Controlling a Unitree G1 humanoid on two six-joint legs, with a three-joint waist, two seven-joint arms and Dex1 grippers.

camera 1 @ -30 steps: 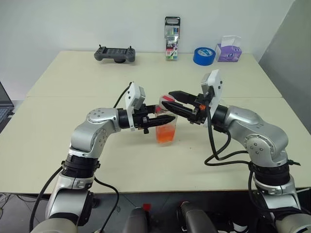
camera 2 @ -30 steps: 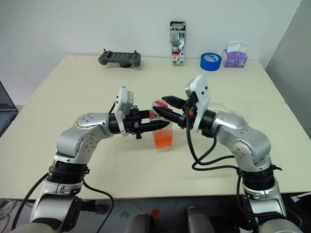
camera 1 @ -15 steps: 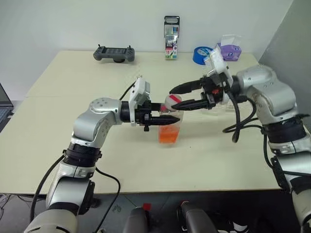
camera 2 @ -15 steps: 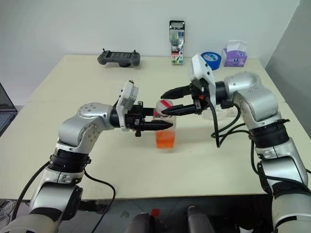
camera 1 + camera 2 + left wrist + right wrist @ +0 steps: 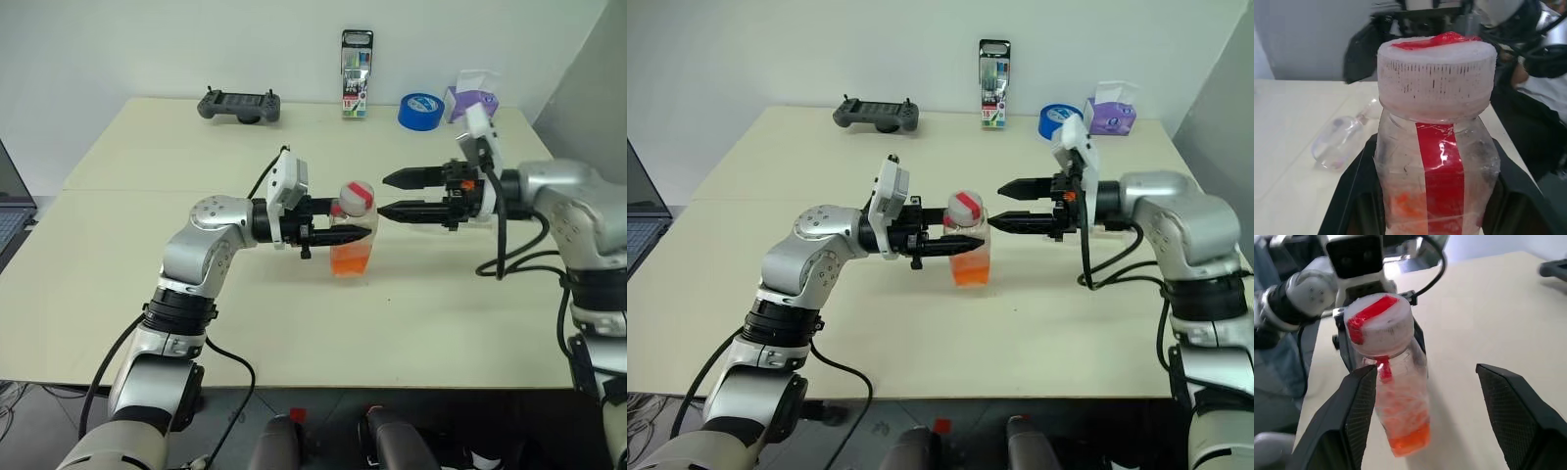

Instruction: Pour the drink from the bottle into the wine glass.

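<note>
Left gripper [image 5: 958,248]: jaws clamping the bottle [image 5: 970,245], centre frame, cap still on. Right gripper [image 5: 1006,205]: jaws gaping, having drawn back rightward off the cap [image 5: 965,207]. Wine glass [image 5: 1344,140]: lying toppled on the tabletop [image 5: 774,157]; pouring is not yet possible.

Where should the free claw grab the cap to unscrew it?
Probably around the cap's ribbed rim, coming in level from the robot's right. The bottle stands upright, the left claw shut on its body just below the cap, and the open right claw already faces it at cap height.
</note>
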